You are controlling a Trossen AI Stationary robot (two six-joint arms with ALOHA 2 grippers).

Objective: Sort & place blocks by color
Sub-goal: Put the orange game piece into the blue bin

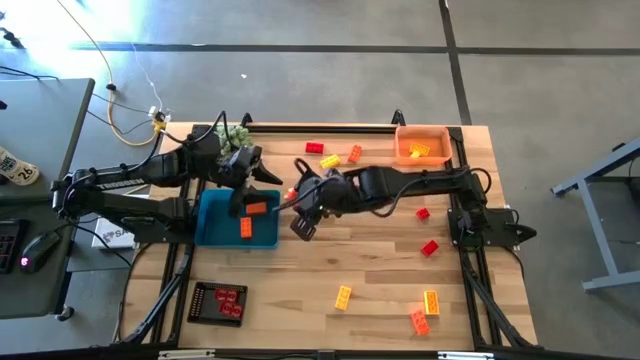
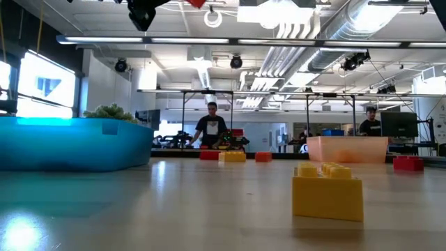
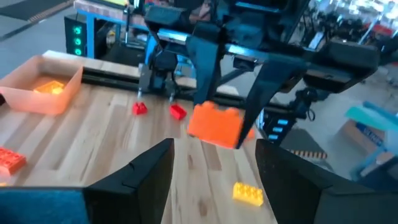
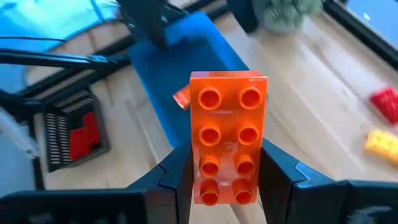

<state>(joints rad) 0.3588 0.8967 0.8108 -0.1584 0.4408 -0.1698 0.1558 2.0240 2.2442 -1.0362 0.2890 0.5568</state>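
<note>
now the right gripper [image 4: 227, 177] clamps a studded orange brick [image 4: 227, 137]

A pale wooden bench [image 1: 330, 255] with a black frame along its edges stands on a grey concrete floor [image 1: 330, 75] crossed by dark lines. At the bench's far left corner sits a fuzzy green plant [image 1: 232, 131]. To the left of the bench is a grey desk [image 1: 35, 130] carrying a keyboard [image 1: 8, 245] and a mouse [image 1: 40, 247], and yellow and white cables [image 1: 135, 118] trail over the floor nearby. A grey metal stand [image 1: 605, 190] sits off to the right. In the low view, two people [image 2: 211, 127] stand far behind the bench in a bright room with exposed ceiling ducts [image 2: 362, 28].
</note>
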